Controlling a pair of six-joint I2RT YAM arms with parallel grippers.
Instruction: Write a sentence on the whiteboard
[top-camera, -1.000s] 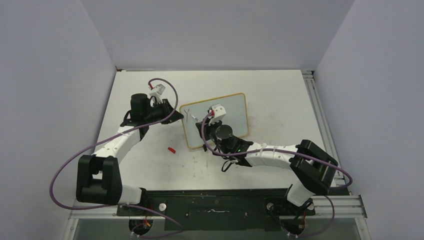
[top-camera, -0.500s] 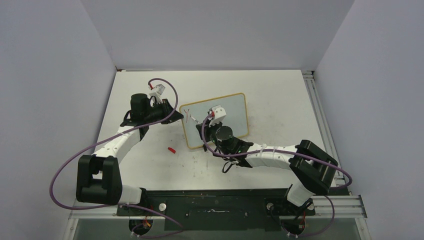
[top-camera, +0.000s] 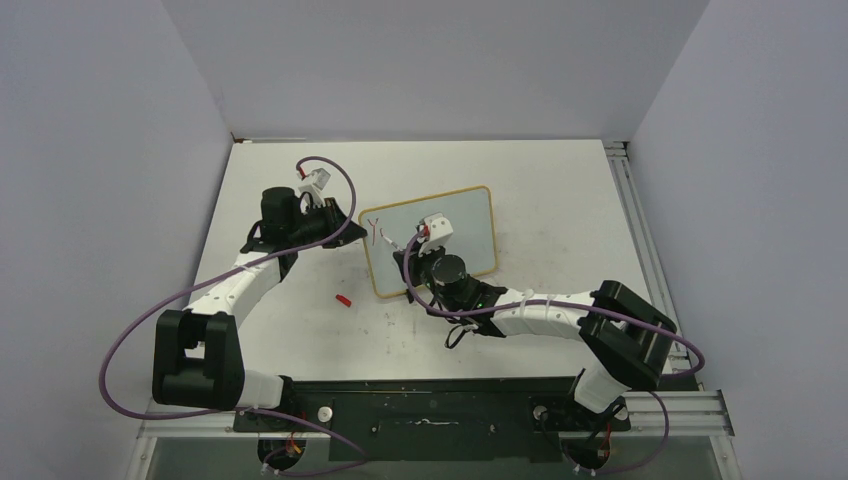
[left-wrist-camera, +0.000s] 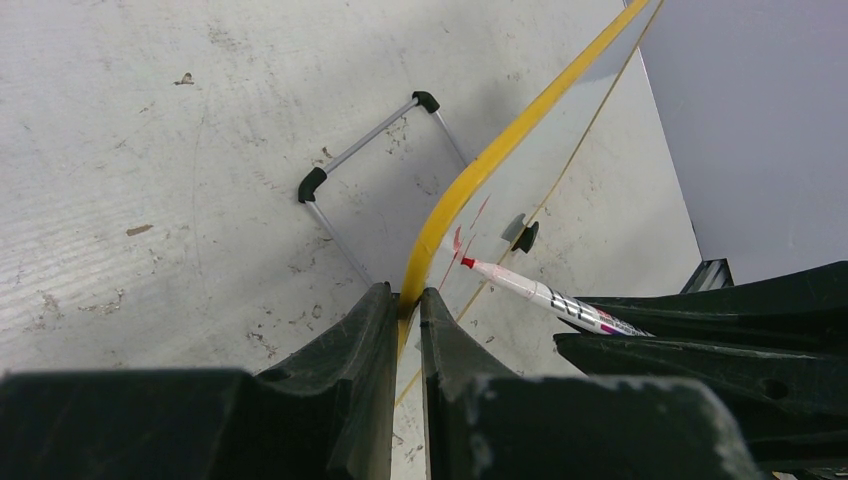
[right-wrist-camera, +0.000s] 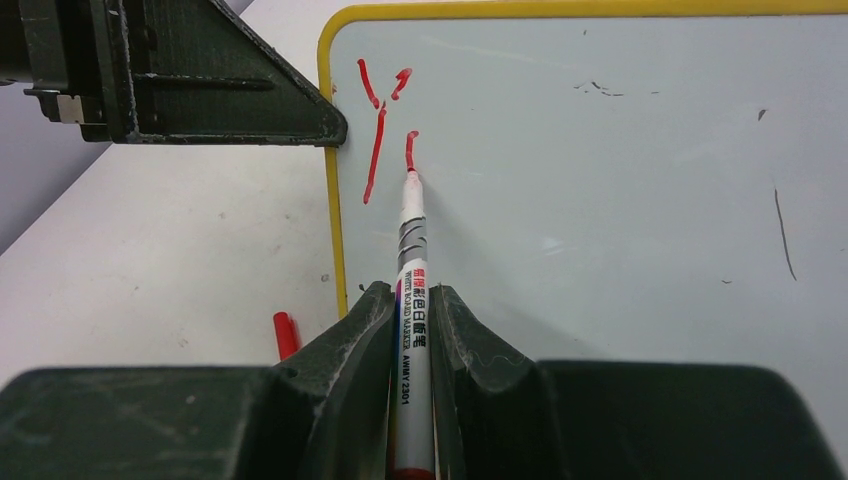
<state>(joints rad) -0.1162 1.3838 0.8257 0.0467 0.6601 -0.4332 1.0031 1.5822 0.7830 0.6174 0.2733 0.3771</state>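
The whiteboard (top-camera: 470, 225) with its yellow-tan frame stands tilted at mid-table. My left gripper (top-camera: 347, 222) is shut on the frame's left edge (left-wrist-camera: 480, 170), with its fingertips (left-wrist-camera: 408, 297) pinching it. My right gripper (right-wrist-camera: 412, 295) is shut on a white marker (right-wrist-camera: 412, 250), and the red tip touches the board (right-wrist-camera: 620, 200) near its top left corner. Of the sentence, only a red "Y" (right-wrist-camera: 378, 130) and a short stroke (right-wrist-camera: 410, 150) above the tip show. The marker (left-wrist-camera: 545, 295) also appears in the left wrist view.
A red marker cap (top-camera: 343, 299) lies on the table left of the board, and the cap (right-wrist-camera: 285, 335) also shows beside my right fingers. The board's wire stand (left-wrist-camera: 313, 185) with black ends rests on the scuffed tabletop behind it. Faint dark scuffs (right-wrist-camera: 780, 235) mark the board's right side.
The right gripper has carried the marker tip a little down and to the right on the board. A short red stroke now stands beside the "Y". The left arm has not moved.
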